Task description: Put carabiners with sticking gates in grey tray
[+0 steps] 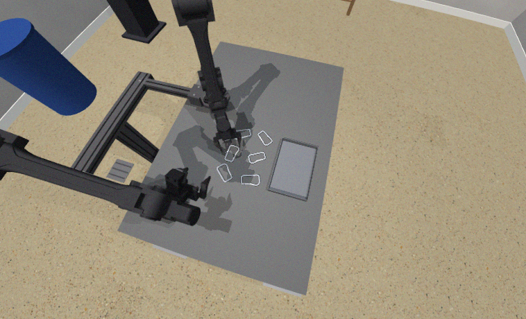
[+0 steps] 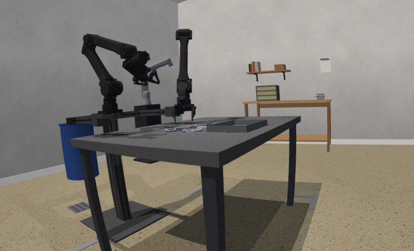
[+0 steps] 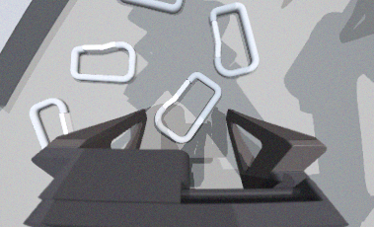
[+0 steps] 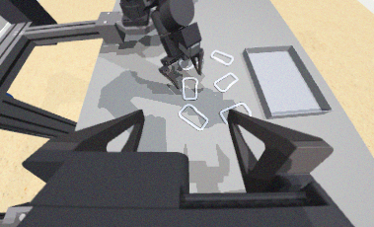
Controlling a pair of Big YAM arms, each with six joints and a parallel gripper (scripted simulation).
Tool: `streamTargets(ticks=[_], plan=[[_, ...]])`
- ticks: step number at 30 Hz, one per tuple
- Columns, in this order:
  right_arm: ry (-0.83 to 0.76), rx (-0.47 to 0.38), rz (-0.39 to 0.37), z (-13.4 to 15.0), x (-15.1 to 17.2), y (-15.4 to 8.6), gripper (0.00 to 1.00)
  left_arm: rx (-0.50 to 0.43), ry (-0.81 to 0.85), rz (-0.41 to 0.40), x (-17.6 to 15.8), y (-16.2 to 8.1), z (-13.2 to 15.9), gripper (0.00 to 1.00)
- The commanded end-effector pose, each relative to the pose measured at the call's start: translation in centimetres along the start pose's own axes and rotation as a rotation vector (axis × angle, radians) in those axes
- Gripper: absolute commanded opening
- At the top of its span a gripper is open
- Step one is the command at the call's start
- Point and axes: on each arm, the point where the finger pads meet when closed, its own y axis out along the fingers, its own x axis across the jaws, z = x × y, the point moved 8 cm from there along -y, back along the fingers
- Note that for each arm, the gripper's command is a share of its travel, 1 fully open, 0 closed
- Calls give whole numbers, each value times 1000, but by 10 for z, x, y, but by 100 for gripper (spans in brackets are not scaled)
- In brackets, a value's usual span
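Note:
My left gripper is open just above the table. Its fingers stand either side of a silvery-white carabiner, which lies diagonally in the left wrist view and is not gripped. Several similar carabiners lie around it, among them one upright oblong and one flat oblong. One behind the gripper is partly hidden in the right wrist view. No gate visibly stands open; stickiness cannot be seen. The grey tray is empty. My right gripper is open, empty and high.
The grey table carries everything. The tray's raised walls stand near the table edge, beyond the carabiners from the arm frame. The right arm hangs over the near frame side. A blue bin stands on the floor.

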Motion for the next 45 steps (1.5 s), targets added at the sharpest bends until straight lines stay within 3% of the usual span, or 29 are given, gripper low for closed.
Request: streamTargets(ticks=[1, 6, 15, 29, 31, 38, 45], plan=[[-30, -5, 13, -12, -11, -6, 100, -16, -3, 4, -3, 4, -5, 100], [-30, -5, 13, -12, -11, -6, 100, -32, -4, 3, -3, 2, -9, 100], [-30, -5, 13, -12, -11, -6, 100, -16, -35, -52, 35, 7, -26, 100], [-30, -5, 13, -12, -11, -6, 100, -15, -481, -302, 245, 27, -127, 100], [-30, -5, 13, -12, -11, -6, 100, -15, -481, -302, 245, 27, -127, 100], [-30, -5, 13, -12, -11, -6, 100, -17, -549, -362, 292, 31, -150, 100], [-30, -5, 13, -12, -11, -6, 100, -23, -529, -364, 294, 30, -158, 100]])
